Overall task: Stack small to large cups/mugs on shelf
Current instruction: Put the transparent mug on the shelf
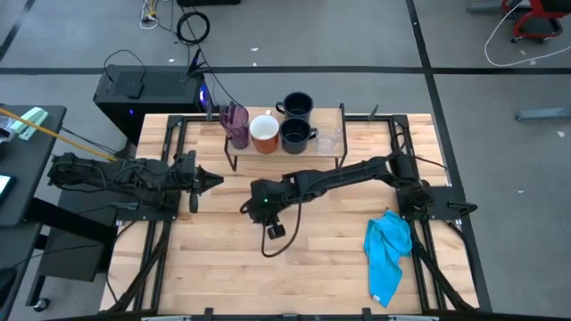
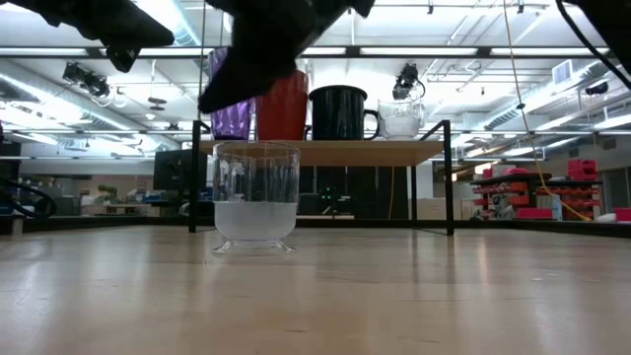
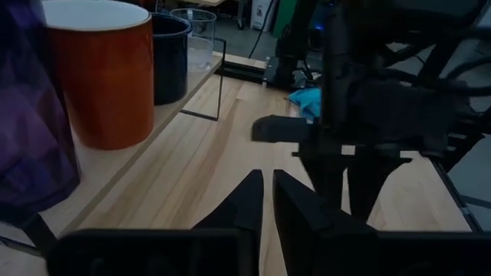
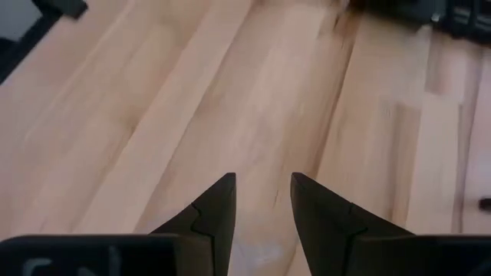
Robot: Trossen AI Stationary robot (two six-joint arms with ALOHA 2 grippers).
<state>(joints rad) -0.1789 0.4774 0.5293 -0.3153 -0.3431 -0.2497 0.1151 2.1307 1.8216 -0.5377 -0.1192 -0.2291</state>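
Observation:
The shelf (image 2: 325, 151) stands at the table's far middle. On it stand a purple tumbler (image 1: 235, 124), an orange-brown mug with a white inside (image 1: 264, 134), a black mug (image 1: 295, 135) and a small clear cup (image 1: 330, 139). A second black mug (image 1: 297, 105) stands behind them. Another small clear cup (image 2: 256, 197) stands upright on the table in front of the shelf. My right gripper (image 4: 263, 195) is open and empty, pointing down just above this cup. My left gripper (image 3: 268, 192) is shut and empty, left of the right gripper, level over the table.
A blue cloth (image 1: 390, 250) lies crumpled at the table's near right. The right arm (image 1: 357, 174) reaches across the table's middle from the right. Bare wood (image 1: 223, 259) shows at the near left and in the middle.

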